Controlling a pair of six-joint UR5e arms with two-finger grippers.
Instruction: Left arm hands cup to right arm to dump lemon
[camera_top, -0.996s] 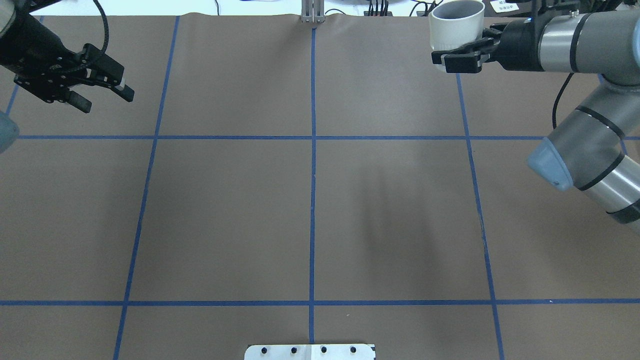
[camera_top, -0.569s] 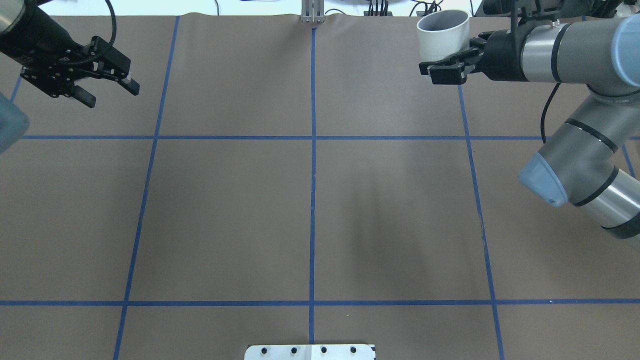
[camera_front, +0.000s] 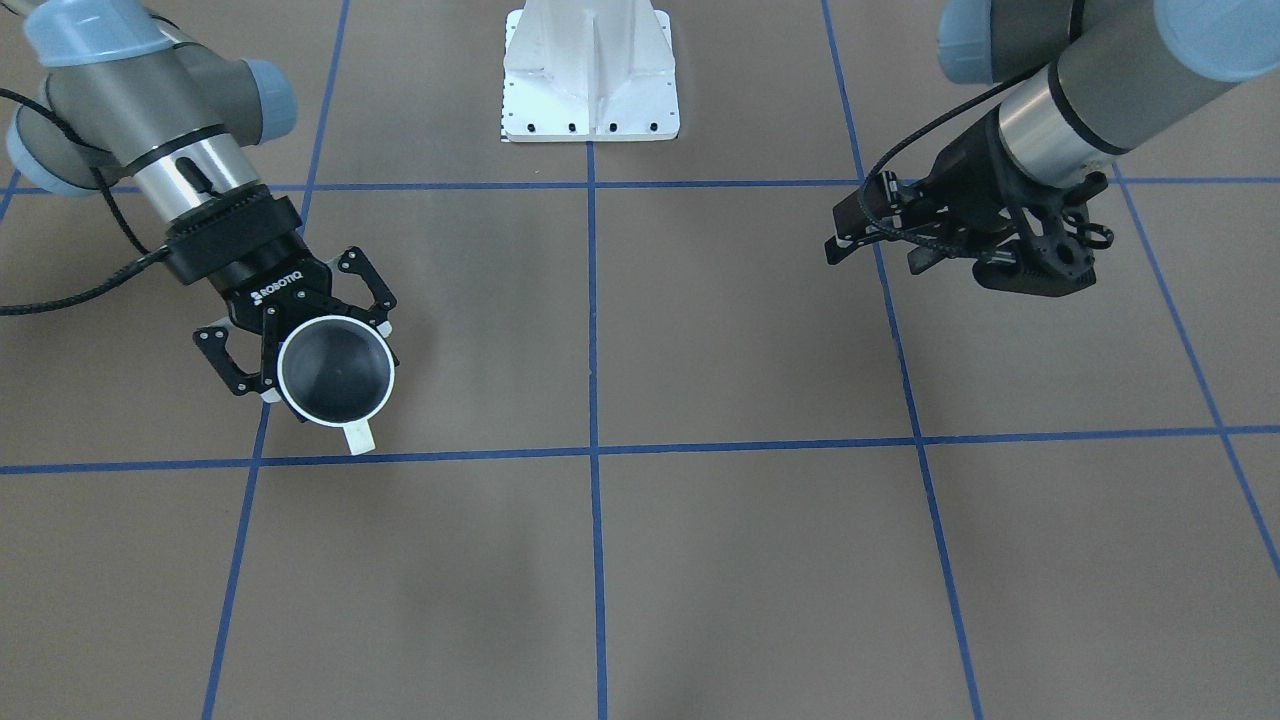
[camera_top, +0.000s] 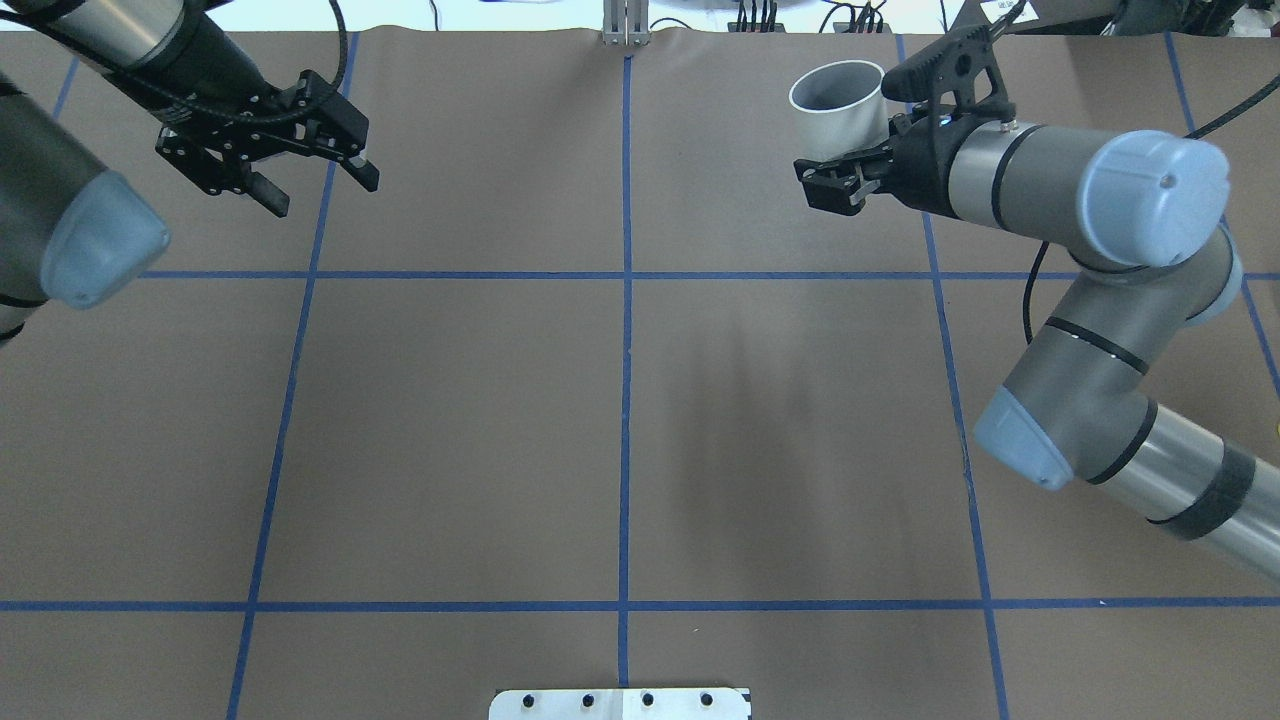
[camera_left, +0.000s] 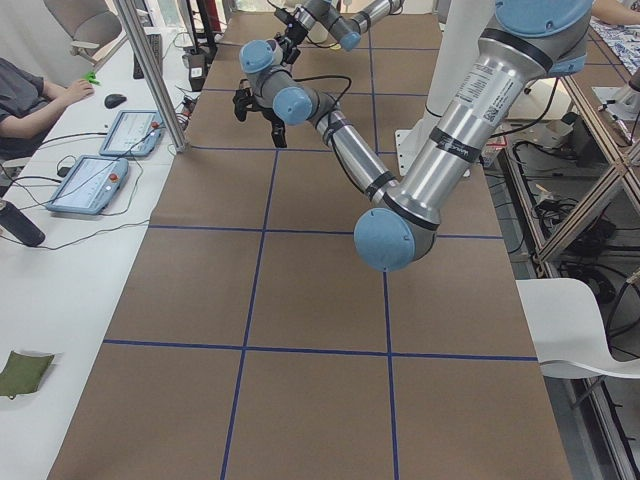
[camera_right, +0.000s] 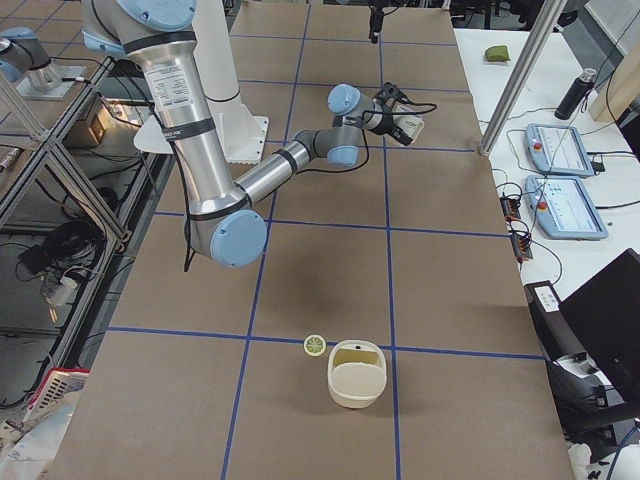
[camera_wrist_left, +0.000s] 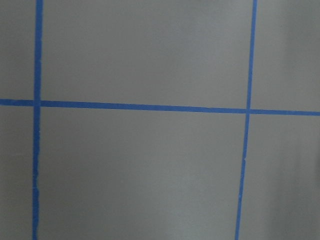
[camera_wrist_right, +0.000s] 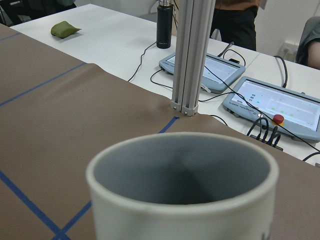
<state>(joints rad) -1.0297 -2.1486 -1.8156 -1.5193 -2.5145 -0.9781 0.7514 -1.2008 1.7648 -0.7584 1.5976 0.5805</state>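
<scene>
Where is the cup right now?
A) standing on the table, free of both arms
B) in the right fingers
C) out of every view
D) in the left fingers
B: the cup is clamped between the right fingers, while the left fingers are spread open with nothing between them.

Brown table cover (camera_top: 450, 430) with blue tape grid (camera_top: 626, 400), white side bench (camera_left: 60, 300)
</scene>
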